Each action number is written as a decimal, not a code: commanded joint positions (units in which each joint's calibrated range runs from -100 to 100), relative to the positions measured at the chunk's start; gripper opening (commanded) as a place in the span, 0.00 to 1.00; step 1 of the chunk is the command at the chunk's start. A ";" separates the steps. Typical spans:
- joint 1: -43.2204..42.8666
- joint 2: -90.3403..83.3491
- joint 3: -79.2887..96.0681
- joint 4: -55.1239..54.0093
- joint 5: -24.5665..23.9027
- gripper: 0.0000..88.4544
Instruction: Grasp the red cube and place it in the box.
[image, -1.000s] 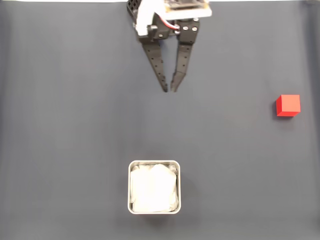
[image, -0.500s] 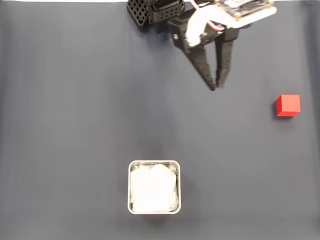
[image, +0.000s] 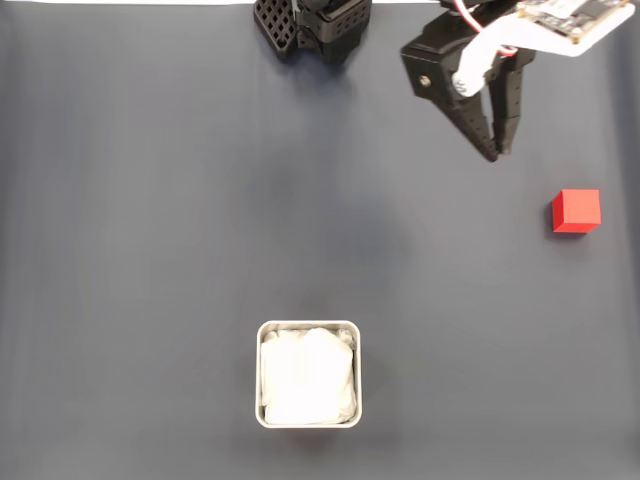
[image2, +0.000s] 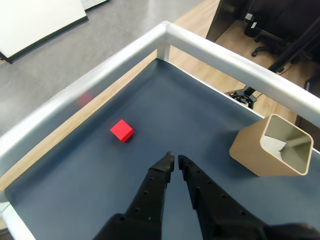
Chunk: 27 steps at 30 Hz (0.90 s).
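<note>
The tabletop (image: 150, 200) is being shown in the fixed view as a smooth, matte, dark blue-grey sheet. The red cube (image: 576, 211) is being seen near the right edge of that view, plain-faced and sharp-edged, resting flat on the sheet; in the wrist view it (image2: 122, 131) is lying ahead and to the left of the fingertips, near a brushed metal rail (image2: 100, 75) that is bordering the surface. The box (image: 308, 373) is sitting low in the middle of the fixed view, well apart from the cube: a square tan box with rounded corners, its inside being filled with crumpled white lining.

The tool (image: 495, 153) is being held above the bare sheet, up and to the left of the cube, touching nothing. Its black perforated fingers (image2: 152, 192) are being kept nearly pressed together, with only a thin slit between the tips, and nothing is being pinched. The arm's upper part is being cut off by the top edge of the fixed view.

The same tan, square-mouthed box (image2: 272, 147) is being seen tilted at the right of the wrist view; its contents are hard to make out there.
</note>
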 joint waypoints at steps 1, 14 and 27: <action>-2.66 0.49 -2.91 -0.67 0.10 0.00; -8.13 4.30 -2.91 -1.74 0.34 0.03; -10.33 10.97 -5.01 -5.26 1.56 0.07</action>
